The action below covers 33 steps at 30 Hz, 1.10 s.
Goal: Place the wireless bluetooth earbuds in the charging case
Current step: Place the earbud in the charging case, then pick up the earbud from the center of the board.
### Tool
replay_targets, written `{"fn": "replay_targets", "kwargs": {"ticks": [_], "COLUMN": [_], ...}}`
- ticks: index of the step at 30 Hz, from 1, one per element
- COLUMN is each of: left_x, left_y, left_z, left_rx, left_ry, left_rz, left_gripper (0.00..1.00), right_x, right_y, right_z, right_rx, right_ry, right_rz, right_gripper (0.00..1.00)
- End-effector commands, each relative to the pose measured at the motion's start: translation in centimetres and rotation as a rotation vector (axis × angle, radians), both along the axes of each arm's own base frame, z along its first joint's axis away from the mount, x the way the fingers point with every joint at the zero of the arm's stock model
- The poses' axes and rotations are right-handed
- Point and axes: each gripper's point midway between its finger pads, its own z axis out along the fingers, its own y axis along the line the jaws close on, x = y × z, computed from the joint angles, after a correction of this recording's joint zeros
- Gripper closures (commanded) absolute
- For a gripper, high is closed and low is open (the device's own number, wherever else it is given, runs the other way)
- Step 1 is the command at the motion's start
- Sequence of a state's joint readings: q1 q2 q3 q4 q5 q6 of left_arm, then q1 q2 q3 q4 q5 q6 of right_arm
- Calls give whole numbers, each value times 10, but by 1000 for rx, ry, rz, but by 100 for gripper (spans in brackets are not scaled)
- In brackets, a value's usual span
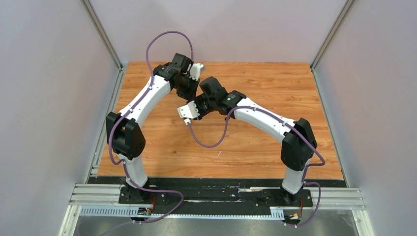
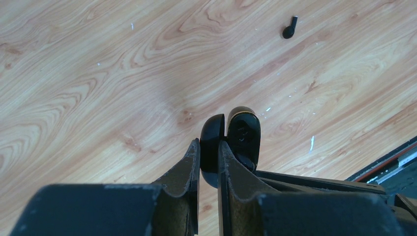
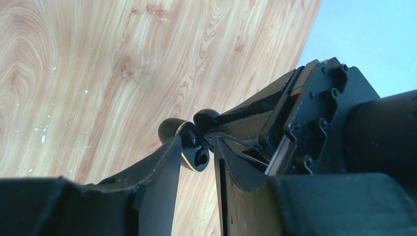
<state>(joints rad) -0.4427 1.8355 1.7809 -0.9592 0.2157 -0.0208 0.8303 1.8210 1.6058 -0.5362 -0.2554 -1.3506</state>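
The black charging case [image 2: 243, 132] hangs open above the wooden table, its gold-rimmed base beside its lid [image 2: 212, 132]. My left gripper [image 2: 209, 145] is shut on the lid. In the right wrist view the case [image 3: 194, 156] sits just past my right gripper [image 3: 196, 142], whose jaws stand apart around it. A dark earbud-like shape fills one socket and the other socket looks empty. One black earbud [image 2: 290, 28] lies loose on the table beyond the case. In the top view both grippers [image 1: 195, 97] meet at the table's far middle and hide the case.
The wooden table [image 1: 246, 142] is walled by grey panels at the left, right and back. A black strip and metal rails [image 1: 221, 196] run along its near edge. The left gripper's body [image 3: 319, 108] fills the right of the right wrist view.
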Motion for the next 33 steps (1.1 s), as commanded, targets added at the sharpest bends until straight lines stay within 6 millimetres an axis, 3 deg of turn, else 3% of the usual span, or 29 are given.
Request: {"fn": "replay_targets", "kwargs": {"ticks": [1, 6, 10, 12, 16, 19, 24, 27, 33], "left_x": [4, 5, 7, 7, 7, 5, -2, -6, -13], "left_y": [-8, -6, -3, -2, 0, 5, 14, 12, 13], "left_z": [14, 11, 7, 6, 3, 1, 5, 17, 26], "left_rx": [-34, -20, -2, 4, 31, 54, 54, 13, -20], "left_ry": [-34, -35, -39, -43, -46, -37, -18, -36, -62], "left_rz": [-10, -15, -16, -18, -59, -84, -102, -127, -141], "left_gripper": [100, 100, 100, 100, 100, 100, 100, 100, 100], "right_x": [3, -3, -30, -40, -39, -28, 4, 24, 63], "right_y": [11, 4, -15, -25, -50, -76, -117, -129, -140], "right_z": [17, 39, 78, 89, 86, 66, 0, -40, -95], "right_rx": [59, 123, 266, 322, 382, 392, 318, 244, 151], "right_ry": [10, 106, 244, 316, 473, 561, 630, 633, 644], "right_rz": [-6, -30, 15, 14, -91, -166, -275, -308, -371], "right_gripper": [66, 64, 60, 57, 57, 59, 60, 60, 61]}}
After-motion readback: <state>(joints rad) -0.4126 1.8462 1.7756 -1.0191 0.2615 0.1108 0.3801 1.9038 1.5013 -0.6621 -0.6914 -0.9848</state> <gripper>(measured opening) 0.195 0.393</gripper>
